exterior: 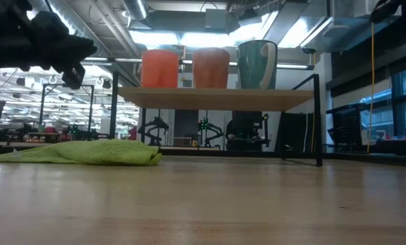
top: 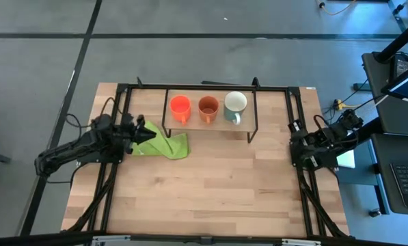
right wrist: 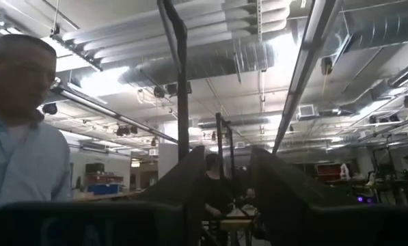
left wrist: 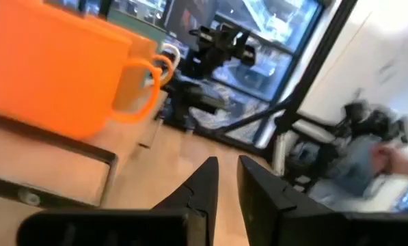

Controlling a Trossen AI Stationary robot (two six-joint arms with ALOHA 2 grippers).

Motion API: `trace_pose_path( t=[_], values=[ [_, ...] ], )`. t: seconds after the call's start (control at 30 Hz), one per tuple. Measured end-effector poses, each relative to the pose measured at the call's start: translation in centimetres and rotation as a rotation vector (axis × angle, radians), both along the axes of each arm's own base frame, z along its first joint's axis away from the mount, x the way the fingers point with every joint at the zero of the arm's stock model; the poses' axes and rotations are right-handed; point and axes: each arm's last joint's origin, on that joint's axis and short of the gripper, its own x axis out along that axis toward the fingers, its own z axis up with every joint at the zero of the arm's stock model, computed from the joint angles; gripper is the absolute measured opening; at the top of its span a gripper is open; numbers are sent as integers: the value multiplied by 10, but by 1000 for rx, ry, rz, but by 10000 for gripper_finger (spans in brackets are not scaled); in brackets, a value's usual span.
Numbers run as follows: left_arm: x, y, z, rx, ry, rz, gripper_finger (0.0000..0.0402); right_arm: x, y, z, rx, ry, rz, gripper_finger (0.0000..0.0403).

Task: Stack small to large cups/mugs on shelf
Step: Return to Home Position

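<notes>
Facing left end effector [left wrist: 225,164]: orange-red mug [left wrist: 53,68]

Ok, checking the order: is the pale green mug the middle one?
No, the brown-orange mug stands in the middle; the pale green mug ends the row.

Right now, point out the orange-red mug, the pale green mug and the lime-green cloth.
orange-red mug [top: 180,106]: high view, its open mouth.
pale green mug [exterior: 257,64]: low view, its outer wall.
lime-green cloth [top: 166,145]: high view, middle of the fabric.
</notes>
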Motion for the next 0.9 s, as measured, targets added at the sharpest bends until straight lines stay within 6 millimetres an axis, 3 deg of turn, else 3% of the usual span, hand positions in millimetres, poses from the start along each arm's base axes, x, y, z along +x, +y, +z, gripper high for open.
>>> trace_pose_path(
  t=[0.3, 0.47, 0.57, 0.73, 0.9],
  values=[
    [0, 0, 1, 74, -17, 8, 50, 4, 3, -6, -11, 83, 32, 119],
    [1, 0, -1, 69, -1, 108, 50, 12, 11, -26, -140, 271, 119, 119],
    [3, -3, -1, 97, 4, 81, 50, 14, 13, -33, -110, 355, 184, 119],
    [5, -9, -5, 200, 30, 48, 50, 14, 20, -51, -321, 471, 327, 119],
    [9, -11, -9, 235, 77, 12, 50, 14, 20, -69, -335, 668, 354, 119]
  ],
)
